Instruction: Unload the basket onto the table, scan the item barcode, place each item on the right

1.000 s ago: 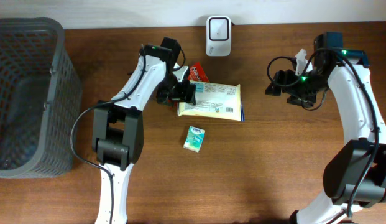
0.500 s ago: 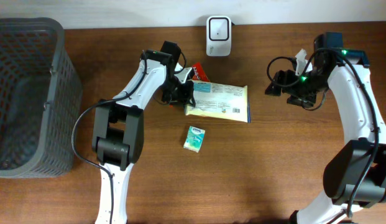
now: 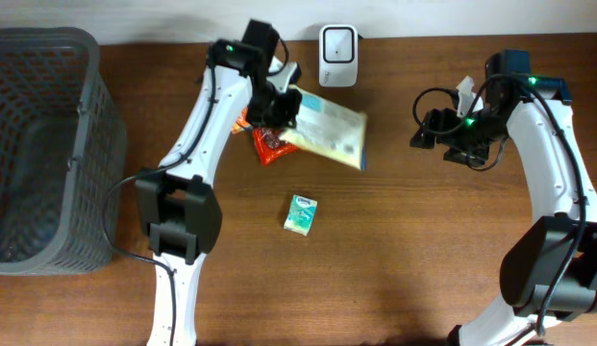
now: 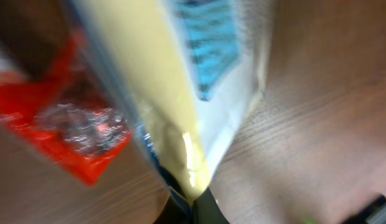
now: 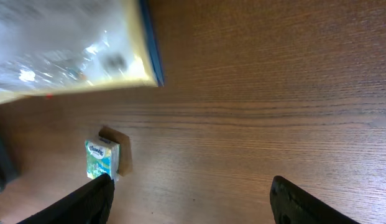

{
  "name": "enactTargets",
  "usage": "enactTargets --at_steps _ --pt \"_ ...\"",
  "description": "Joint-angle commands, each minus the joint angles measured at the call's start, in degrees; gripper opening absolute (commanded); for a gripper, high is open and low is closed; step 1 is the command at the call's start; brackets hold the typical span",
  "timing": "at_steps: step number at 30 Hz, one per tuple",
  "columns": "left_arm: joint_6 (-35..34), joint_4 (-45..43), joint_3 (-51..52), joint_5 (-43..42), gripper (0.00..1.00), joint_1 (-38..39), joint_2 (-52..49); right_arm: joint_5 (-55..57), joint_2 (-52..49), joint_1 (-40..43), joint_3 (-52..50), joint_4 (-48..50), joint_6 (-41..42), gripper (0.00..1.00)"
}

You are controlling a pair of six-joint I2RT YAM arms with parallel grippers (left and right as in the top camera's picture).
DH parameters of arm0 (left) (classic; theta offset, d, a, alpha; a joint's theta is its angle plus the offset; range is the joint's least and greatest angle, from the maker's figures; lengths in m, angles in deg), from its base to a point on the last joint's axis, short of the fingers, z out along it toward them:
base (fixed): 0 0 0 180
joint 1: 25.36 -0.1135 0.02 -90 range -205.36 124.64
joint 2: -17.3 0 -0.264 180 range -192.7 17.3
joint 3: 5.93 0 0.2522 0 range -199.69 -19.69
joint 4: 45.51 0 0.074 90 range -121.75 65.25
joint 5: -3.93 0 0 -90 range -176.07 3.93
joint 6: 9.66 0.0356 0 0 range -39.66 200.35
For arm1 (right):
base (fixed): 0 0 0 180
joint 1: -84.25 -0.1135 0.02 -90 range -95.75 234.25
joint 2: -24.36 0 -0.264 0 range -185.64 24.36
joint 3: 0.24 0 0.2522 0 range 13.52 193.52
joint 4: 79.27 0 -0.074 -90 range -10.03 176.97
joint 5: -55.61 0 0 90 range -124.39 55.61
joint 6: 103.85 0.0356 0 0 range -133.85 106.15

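Observation:
The item, a flat yellow, white and blue packet, hangs tilted above the table just below and left of the white scanner. My left gripper is shut on its left edge. In the left wrist view the packet is in the upper middle of the frame, blurred, and its lower tip is pinched in the left gripper. My right gripper stands open over bare wood at the right, nothing between its fingers. The right wrist view catches the packet at top left.
A red snack packet lies on the table under the lifted packet, also seen as the red packet. A small green tissue pack sits mid-table, the same tissue pack. A grey mesh basket stands at far left.
My left gripper closed on the packet's left edge and lifted it up and back toward the scanner, uncovering the red packet. The right arm has not moved.

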Motion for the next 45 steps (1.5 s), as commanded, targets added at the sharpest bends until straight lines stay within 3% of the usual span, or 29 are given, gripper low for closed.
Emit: enactTargets --at_steps 1,6,12,19,24,30,37,40,45 --pt "0.3 4.2 -8.7 12.9 0.00 -0.4 3.7 -0.3 -0.2 -0.3 -0.2 0.0 -0.7 0.81" --pt "0.3 9.2 -16.5 24.8 0.00 0.2 3.7 1.9 -0.2 -0.3 -0.2 0.0 -0.7 0.80" --pt "0.3 11.7 -17.3 44.0 0.00 5.0 3.7 1.9 -0.2 -0.3 -0.2 0.0 -0.7 0.81" --pt "-0.9 9.6 -13.0 42.1 0.00 12.0 3.6 1.9 -0.2 -0.3 -0.1 -0.3 -0.7 0.81" --pt "-7.3 4.9 -2.8 41.7 0.00 15.1 3.6 1.9 -0.1 1.1 0.0 -0.7 -0.7 0.80" --pt "-7.2 -2.3 6.3 37.1 0.00 18.9 3.6 1.9 -0.1 3.7 1.9 -3.8 -0.7 0.80" --pt "-7.3 -1.3 2.9 48.0 0.00 20.6 3.7 1.9 -0.1 4.2 3.5 -6.1 -0.7 0.80" --pt "-9.0 1.5 -2.1 46.5 0.00 19.6 3.8 1.9 -0.1 3.5 3.5 -6.1 -0.7 0.79" --pt "-10.3 6.7 -12.1 33.7 0.00 16.0 3.9 1.9 -0.1 2.6 3.5 -5.3 -1.1 0.80"
